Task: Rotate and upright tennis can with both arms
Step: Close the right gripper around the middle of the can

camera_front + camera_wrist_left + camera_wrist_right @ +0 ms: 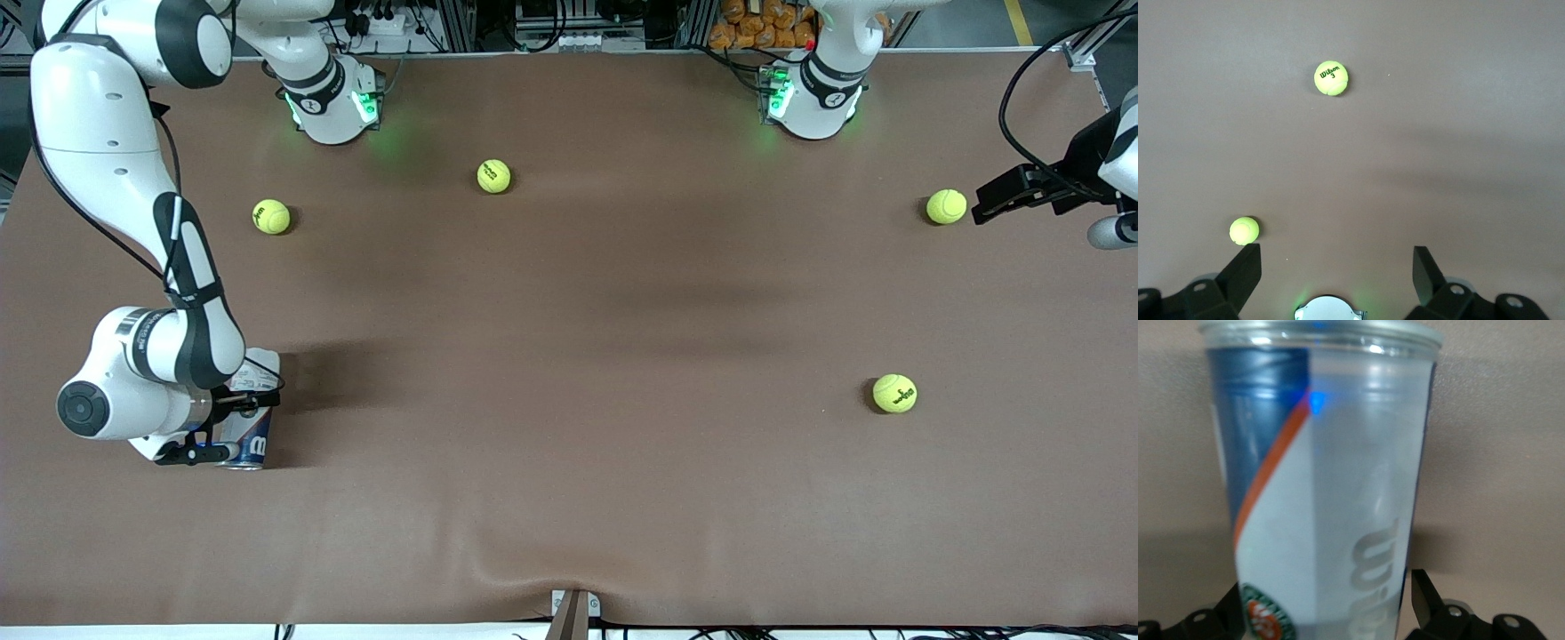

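You're looking at a brown table [569, 498], four tennis balls [493, 176] lying apart; tennis can [253, 418] lying at the right arm's end

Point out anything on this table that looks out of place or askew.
The tennis can lies on its side at the right arm's end of the table, between the right gripper's fingers. Four tennis balls lie scattered loose across the table, not in the can.

We see the tennis can [1318, 487] in glossy clear plastic, fuzzy felt tennis balls [894, 393], and a matt brown table cover [569, 356].
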